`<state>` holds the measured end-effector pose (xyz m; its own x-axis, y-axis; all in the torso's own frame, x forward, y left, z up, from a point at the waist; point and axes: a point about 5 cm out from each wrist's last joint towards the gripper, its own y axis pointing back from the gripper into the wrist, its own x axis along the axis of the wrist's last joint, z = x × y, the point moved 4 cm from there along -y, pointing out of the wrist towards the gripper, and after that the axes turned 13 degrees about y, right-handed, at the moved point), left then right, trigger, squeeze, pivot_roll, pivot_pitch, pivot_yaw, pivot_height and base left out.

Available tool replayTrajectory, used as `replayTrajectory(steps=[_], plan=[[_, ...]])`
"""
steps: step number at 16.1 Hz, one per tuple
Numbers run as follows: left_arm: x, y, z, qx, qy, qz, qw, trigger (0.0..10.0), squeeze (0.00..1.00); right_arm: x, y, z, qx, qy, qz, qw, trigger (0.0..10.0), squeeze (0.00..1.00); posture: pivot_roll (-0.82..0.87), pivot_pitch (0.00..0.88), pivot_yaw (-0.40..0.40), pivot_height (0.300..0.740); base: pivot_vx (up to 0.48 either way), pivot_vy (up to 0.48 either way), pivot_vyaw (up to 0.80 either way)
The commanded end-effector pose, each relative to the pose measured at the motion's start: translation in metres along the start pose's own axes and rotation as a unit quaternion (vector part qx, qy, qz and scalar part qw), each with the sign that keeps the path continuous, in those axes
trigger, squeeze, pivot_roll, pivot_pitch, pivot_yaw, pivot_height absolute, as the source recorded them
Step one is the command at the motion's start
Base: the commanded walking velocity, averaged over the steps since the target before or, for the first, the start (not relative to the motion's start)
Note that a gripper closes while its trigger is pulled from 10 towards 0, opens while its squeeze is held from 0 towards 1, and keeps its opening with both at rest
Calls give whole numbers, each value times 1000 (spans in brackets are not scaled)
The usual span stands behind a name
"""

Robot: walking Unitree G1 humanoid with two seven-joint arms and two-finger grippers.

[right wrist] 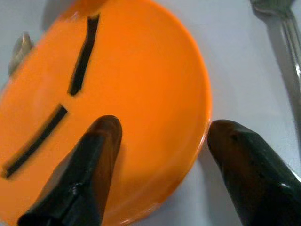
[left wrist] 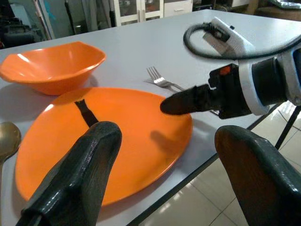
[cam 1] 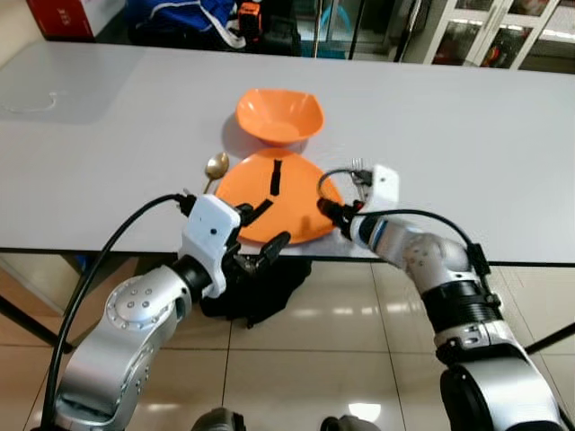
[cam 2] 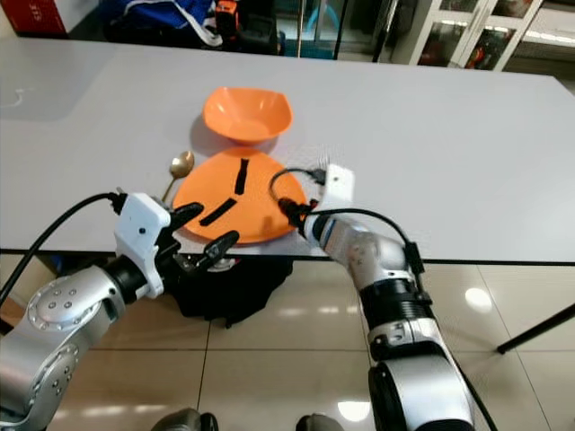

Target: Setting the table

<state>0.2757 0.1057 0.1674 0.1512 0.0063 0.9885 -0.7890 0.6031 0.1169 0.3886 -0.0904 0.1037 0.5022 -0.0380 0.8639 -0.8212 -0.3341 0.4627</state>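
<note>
Straddling the plate (right wrist: 141, 94) rim: our right claw (right wrist: 160, 141) is open, one finger over the plate, one over the worktop (cam 1: 467, 135), at its right edge near the worktop's front. Fork (left wrist: 160, 81) lies just beyond; left claw (left wrist: 164, 169), also open, hangs off the front edge, so right is nearer.

place: dining room | cues: long grey table (cam 1: 467, 135); tiled floor (cam 1: 359, 350); glass-door cabinets (cam 1: 503, 36)
</note>
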Motion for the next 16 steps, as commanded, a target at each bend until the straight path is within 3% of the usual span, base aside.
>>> replayTrajectory(steps=[1,2,4,6,7,8,9,11,12,13,14,15,16], plan=[[-1,-1,-2,6,-3,-3,1000,10000,0,23,4,2,-17,58,43,997,10000,0,54,76,-63,740,0,0,0],[2,-1,-3,13,-14,5,1000,10000,0,36,9,2,-27,92,81,992,10000,0,56,75,-65,740,0,0,0],[11,-3,-10,52,-28,35,998,10000,0,73,33,-1,-13,65,204,977,10000,0,56,74,-68,740,0,0,0],[23,-7,-17,89,-30,72,993,10000,0,86,53,4,-22,68,260,963,10000,0,51,73,-65,740,0,0,0],[33,-8,-22,119,-40,99,987,10000,0,90,69,11,-47,95,294,950,10000,0,47,70,-63,740,0,0,0],[34,-8,-25,134,-54,100,984,10000,0,89,77,17,-74,116,303,943,10000,0,39,68,-60,740,0,0,0],[36,-7,-27,146,-73,106,981,10000,0,84,96,31,-137,169,318,923,10000,0,33,66,-57,740,0,311,0],[38,-7,-30,167,-70,118,976,10000,0,65,124,46,-176,182,326,911,10000,0,21,66,-43,740,0,480,0],[34,-11,-32,185,-78,108,974,10000,0,54,134,51,-183,180,329,909,10000,0,19,64,-35,740,0,480,0],[32,-13,-32,190,-84,104,973,10000,0,46,137,54,-185,158,326,914,10000,0,20,64,-32,740,0,480,0],[28,-18,-32,199,-74,98,972,10000,0,28,136,62,-195,106,312,924,10000,0,20,63,-29,740,0,480,0],[29,-18,-30,196,-69,101,973,10000,0,23,135,65,-203,99,305,925,10000,0,23,61,-30,740,0,480,0],[30,-18,-30,194,-64,103,973,10000,0,18,133,65,-205,96,299,927,10000,310,27,60,-32,740,0,480,0]])
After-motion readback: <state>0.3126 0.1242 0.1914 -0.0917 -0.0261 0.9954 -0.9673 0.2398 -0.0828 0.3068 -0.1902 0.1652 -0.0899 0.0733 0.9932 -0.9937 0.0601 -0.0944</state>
